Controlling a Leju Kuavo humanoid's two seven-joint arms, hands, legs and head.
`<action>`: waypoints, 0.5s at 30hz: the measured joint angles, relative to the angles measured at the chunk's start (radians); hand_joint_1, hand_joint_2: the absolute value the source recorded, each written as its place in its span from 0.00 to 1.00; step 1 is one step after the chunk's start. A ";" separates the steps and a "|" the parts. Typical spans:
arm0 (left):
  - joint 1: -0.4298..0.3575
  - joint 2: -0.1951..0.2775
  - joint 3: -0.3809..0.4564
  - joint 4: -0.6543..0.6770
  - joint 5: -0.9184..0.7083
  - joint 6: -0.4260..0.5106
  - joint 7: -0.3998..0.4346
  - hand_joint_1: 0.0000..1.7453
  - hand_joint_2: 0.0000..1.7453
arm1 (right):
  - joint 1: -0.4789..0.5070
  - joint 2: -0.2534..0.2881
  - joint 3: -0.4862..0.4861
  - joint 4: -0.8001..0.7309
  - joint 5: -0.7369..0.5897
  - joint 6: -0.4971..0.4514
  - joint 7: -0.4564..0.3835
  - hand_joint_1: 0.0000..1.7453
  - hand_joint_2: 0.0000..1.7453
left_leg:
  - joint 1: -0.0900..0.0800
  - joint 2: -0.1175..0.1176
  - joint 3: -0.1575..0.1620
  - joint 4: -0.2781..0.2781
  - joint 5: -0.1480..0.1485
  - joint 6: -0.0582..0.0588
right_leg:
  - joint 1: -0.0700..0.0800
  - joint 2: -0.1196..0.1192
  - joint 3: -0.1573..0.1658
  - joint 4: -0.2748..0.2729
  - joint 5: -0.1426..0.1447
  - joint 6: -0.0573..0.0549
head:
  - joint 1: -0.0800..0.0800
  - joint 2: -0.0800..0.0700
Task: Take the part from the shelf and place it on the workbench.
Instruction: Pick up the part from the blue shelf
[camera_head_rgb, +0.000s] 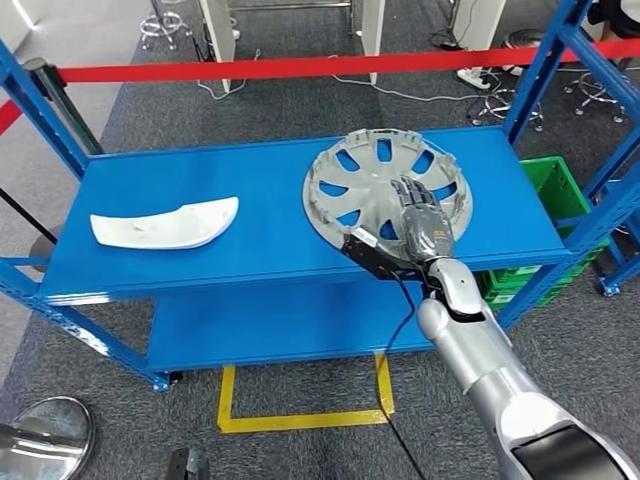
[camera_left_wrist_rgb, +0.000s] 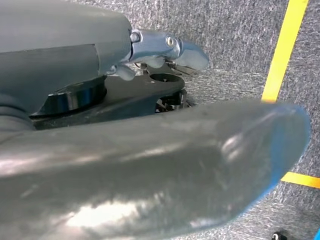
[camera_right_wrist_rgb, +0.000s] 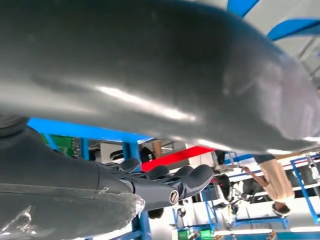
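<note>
A grey spoked wheel cover (camera_head_rgb: 370, 180) lies flat on the right half of the blue shelf's top board (camera_head_rgb: 272, 235). My right hand (camera_head_rgb: 421, 225) lies over its near right part with the fingers stretched out across the spokes. In the right wrist view the thick thumb (camera_right_wrist_rgb: 158, 75) and the dark fingers (camera_right_wrist_rgb: 177, 182) stand apart with nothing between them. A white curved part (camera_head_rgb: 170, 225) lies on the left half of the same board. My left hand (camera_left_wrist_rgb: 113, 165) hangs over the carpet and holds nothing, its fingers (camera_left_wrist_rgb: 166, 45) apart from the thumb.
Blue uprights (camera_head_rgb: 540, 75) frame the shelf, and a lower blue board (camera_head_rgb: 279, 325) sits beneath. A red barrier tape (camera_head_rgb: 302, 67) runs behind. A green crate (camera_head_rgb: 558, 190) stands at the right. Yellow floor tape (camera_head_rgb: 302, 415) marks the carpet in front.
</note>
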 joint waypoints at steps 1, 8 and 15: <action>-0.001 0.000 -0.001 0.000 -0.002 0.000 0.000 0.00 0.00 | -0.008 0.000 -0.001 0.006 0.004 0.003 0.004 0.00 0.75 | 0.001 0.001 -0.024 0.050 -0.027 -0.005 | -0.001 0.000 0.000 0.000 0.000 -0.003 | -0.002 0.000; -0.010 0.000 -0.016 0.000 -0.009 0.002 0.004 0.00 0.00 | -0.049 0.000 -0.009 0.068 0.029 0.045 0.034 0.00 1.00 | 0.001 0.002 -0.049 0.094 0.010 0.001 | 0.000 -0.003 0.003 0.000 -0.002 -0.005 | -0.007 0.000; -0.004 -0.002 -0.021 0.000 -0.011 0.004 0.010 0.00 0.00 | -0.083 0.001 -0.011 0.126 0.039 0.086 0.048 0.00 1.00 | 0.004 -0.001 0.007 -0.040 0.037 0.032 | 0.005 -0.004 -0.025 0.031 -0.023 0.030 | -0.005 0.000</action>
